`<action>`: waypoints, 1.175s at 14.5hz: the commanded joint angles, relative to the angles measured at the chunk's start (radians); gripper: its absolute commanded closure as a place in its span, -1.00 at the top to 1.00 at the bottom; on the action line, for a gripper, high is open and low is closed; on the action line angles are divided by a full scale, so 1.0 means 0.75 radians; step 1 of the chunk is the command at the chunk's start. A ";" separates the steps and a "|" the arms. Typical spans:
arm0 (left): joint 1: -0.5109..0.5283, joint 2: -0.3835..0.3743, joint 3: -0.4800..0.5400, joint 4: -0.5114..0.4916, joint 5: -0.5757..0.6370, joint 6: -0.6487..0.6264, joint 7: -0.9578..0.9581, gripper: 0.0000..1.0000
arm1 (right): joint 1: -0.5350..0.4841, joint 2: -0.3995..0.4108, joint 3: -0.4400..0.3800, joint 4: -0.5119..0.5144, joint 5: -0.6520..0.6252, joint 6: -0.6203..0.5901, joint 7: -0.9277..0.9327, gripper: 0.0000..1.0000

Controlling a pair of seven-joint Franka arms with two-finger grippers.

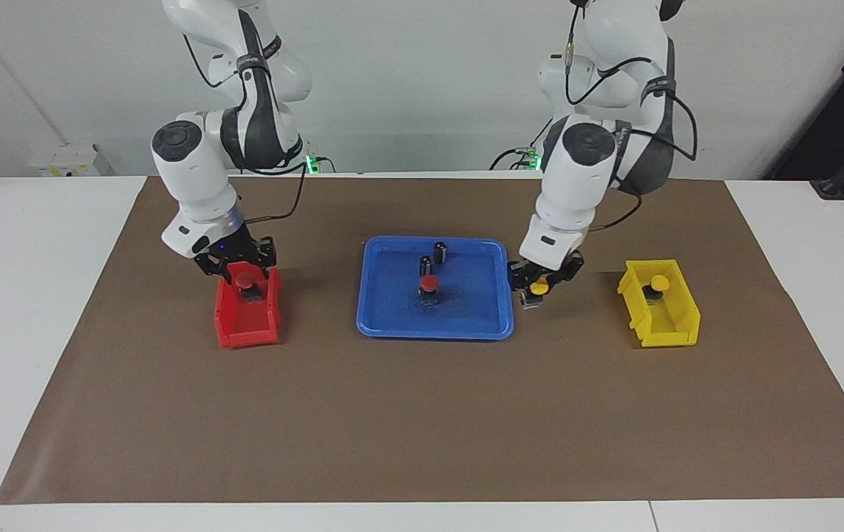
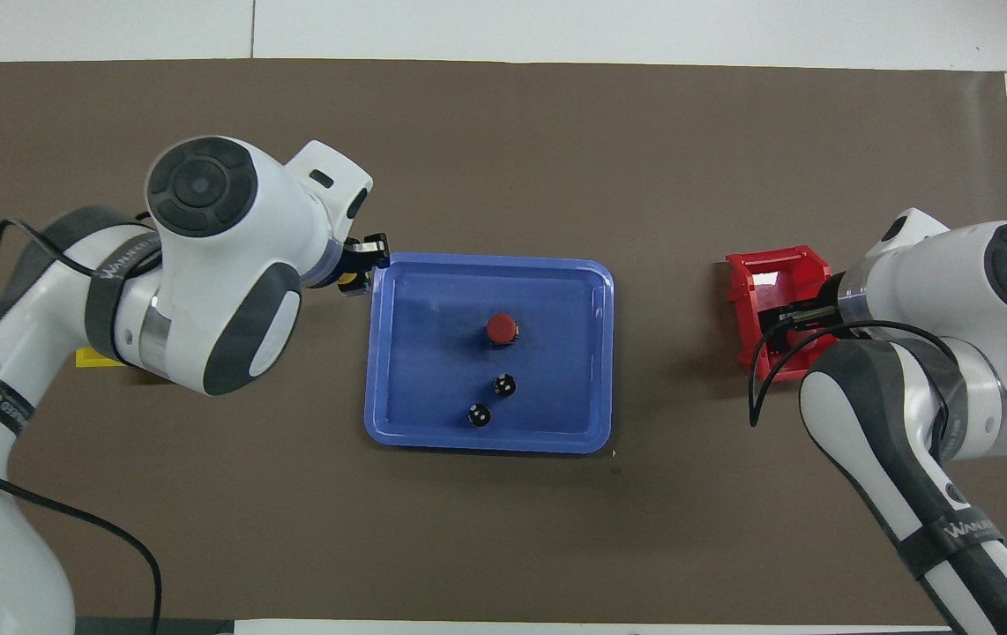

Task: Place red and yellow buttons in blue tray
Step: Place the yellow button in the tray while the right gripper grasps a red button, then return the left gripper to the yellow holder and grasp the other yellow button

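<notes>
Left arm bends down from its base, forearm sloping toward the middle of the table. Left gripper (image 1: 542,284) is clenched on a yellow button (image 1: 538,285), held in the air just off the blue tray (image 1: 392,325) at the tray's edge toward the left arm's end; in the facing view that is about 3 o'clock of the tray. In the overhead view the gripper tips (image 2: 361,265) sit at the tray's (image 2: 398,432) 10 o'clock corner.

Right arm is folded low, wrist tipped down over the red bin (image 1: 248,332). Right gripper (image 1: 241,272) is down in the bin at a red button (image 1: 244,279); its fingers are still open, not yet closed on the button.

In the tray: one red button (image 1: 429,286) standing near the centre, cap up. Two small dark cylinders (image 1: 440,251) stand at its 12 o'clock in the facing view, nearer the robots.

Second yellow button (image 1: 659,282) sits inside the yellow bin (image 1: 669,332), toward the left arm's end of the table. Brown mat (image 1: 422,428) covers the table under everything.
</notes>
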 commanded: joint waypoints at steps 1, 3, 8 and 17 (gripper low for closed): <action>-0.081 -0.019 0.024 -0.118 -0.031 0.149 -0.079 -0.97 | -0.023 -0.025 0.015 -0.051 0.033 0.062 -0.041 0.47; -0.150 0.004 0.024 -0.129 -0.088 0.180 -0.091 -0.97 | -0.054 -0.003 0.013 -0.055 0.033 0.074 -0.102 0.47; -0.212 0.088 0.026 -0.129 -0.094 0.237 -0.138 -0.87 | -0.068 0.001 0.015 -0.094 0.033 0.125 -0.133 0.44; -0.037 -0.088 0.038 -0.016 -0.092 -0.175 -0.014 1.00 | -0.089 -0.021 0.013 -0.145 0.033 0.134 -0.203 -0.40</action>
